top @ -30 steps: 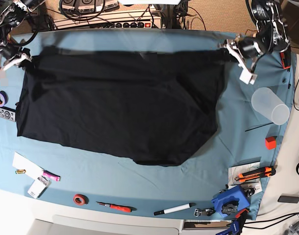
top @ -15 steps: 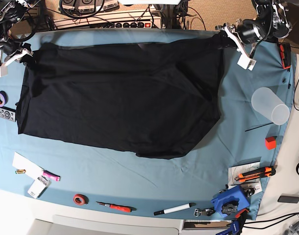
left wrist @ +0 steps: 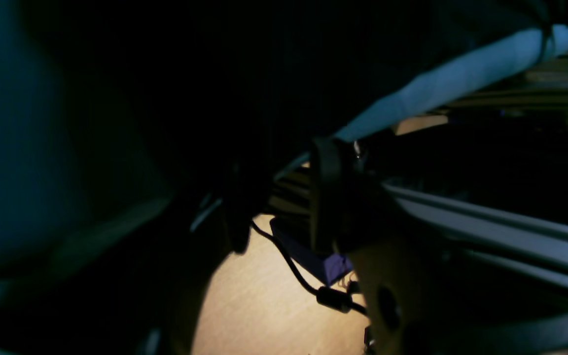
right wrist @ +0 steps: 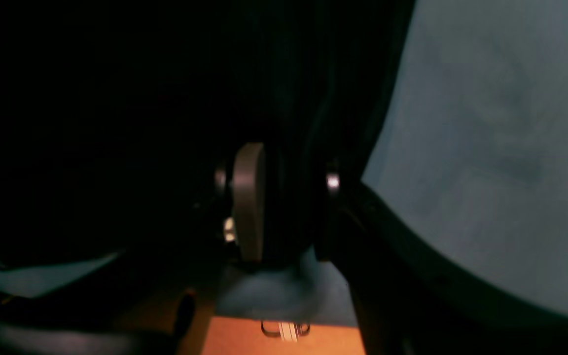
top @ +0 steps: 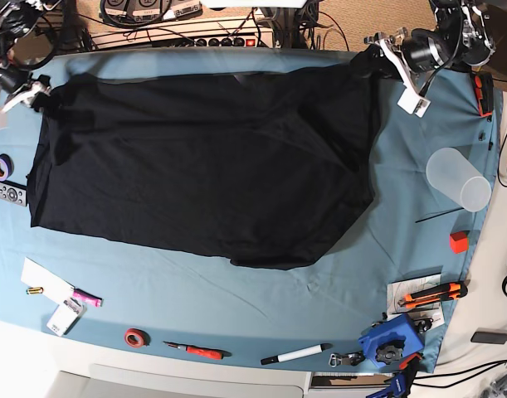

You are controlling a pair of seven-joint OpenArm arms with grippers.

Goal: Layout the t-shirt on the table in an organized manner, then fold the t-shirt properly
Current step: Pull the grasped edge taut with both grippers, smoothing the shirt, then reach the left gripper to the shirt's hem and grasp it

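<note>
Base view: the shirt (top: 203,162) lies spread on the table (top: 402,215), far corners at the left claw (top: 384,51) and right claw (top: 21,89) — bare cloth nearer. Wrist views: dim, but black cloth shows at the fingers of each claw.

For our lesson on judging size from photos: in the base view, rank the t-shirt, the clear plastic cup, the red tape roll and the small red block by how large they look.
Largest to smallest:
1. t-shirt
2. clear plastic cup
3. red tape roll and small red block look about alike, so they are not ranked.
</note>
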